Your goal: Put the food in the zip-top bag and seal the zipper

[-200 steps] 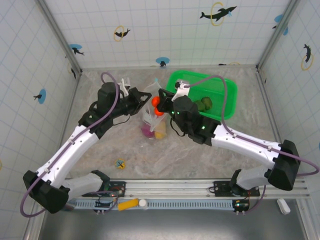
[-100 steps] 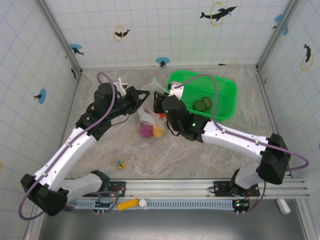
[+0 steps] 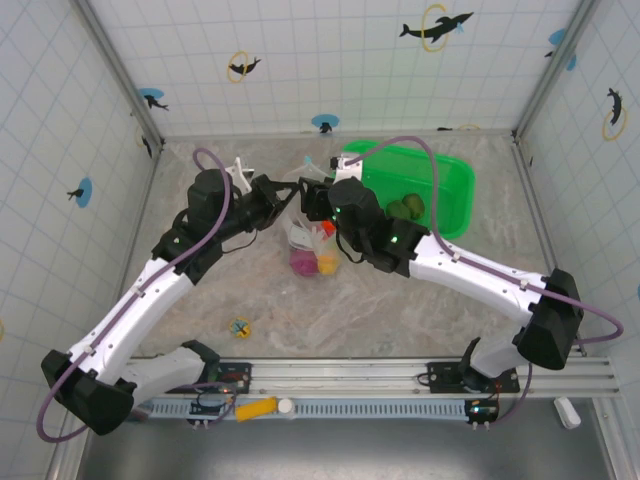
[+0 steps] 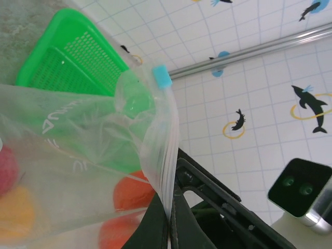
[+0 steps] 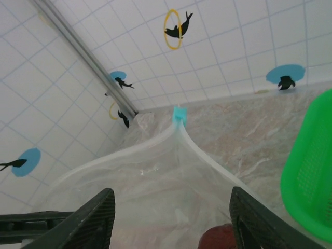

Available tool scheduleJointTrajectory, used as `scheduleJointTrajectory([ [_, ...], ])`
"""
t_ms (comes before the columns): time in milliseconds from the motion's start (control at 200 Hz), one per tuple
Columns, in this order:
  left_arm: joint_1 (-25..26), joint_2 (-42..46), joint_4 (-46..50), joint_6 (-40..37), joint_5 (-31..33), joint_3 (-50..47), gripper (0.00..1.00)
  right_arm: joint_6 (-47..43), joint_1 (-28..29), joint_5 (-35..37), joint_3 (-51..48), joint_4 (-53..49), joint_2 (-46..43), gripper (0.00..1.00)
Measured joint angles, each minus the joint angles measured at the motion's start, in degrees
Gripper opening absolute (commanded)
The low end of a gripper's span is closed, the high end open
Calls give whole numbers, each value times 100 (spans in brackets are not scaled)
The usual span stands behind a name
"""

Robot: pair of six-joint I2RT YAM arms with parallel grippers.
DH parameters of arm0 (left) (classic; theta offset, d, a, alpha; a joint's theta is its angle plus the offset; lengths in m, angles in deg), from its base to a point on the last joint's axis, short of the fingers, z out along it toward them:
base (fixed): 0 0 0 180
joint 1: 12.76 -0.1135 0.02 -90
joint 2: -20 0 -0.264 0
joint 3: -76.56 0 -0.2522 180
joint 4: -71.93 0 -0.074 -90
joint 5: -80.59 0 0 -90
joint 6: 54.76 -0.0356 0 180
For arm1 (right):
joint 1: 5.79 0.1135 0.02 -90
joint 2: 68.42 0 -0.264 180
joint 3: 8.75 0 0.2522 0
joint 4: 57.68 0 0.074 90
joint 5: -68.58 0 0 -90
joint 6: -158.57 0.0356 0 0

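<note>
Top view: bag (image 3: pixel 303 232) stands left of basket (image 3: pixel 450 190), food (image 3: pixel 312 262) at its bottom
Left wrist: left gripper (image 4: pixel 169 223) clamps the zipper (image 4: pixel 165 161) edge; the film looks thin, limp and slippery
Right wrist: right gripper (image 5: pixel 171 220) is released, jaws wide above the bag mouth; take hold at the stiffer zipper

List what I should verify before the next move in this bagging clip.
1. Left end effector clamped on the zip-top bag rim: ok.
2. Right end effector open, nothing between its fingers: ok.
3. Bag mouth spread beneath it, blue slider at one end: ok.
4. All food bagged: not ok; green pieces lie in the green basket.
5. Zipper sealed: not ok.
6. Maroon piece fully inside the bag: cannot tell.
</note>
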Motion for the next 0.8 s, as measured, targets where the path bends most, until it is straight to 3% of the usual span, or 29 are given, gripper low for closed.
scheduleJointTrajectory([
  [185,-2,83,-142,61,48,-50,0,-52,-103,-332,236,-271,24,63],
  [295,-2,83,-136,74,72,-61,0,-50,-175,-479,278,-424,31,73],
  [550,-7,81,15,57,90,-63,0,-177,-205,-573,610,-1091,133,72],
  [796,-7,83,81,55,127,-68,0,-533,-249,-544,1504,-2214,584,47],
])
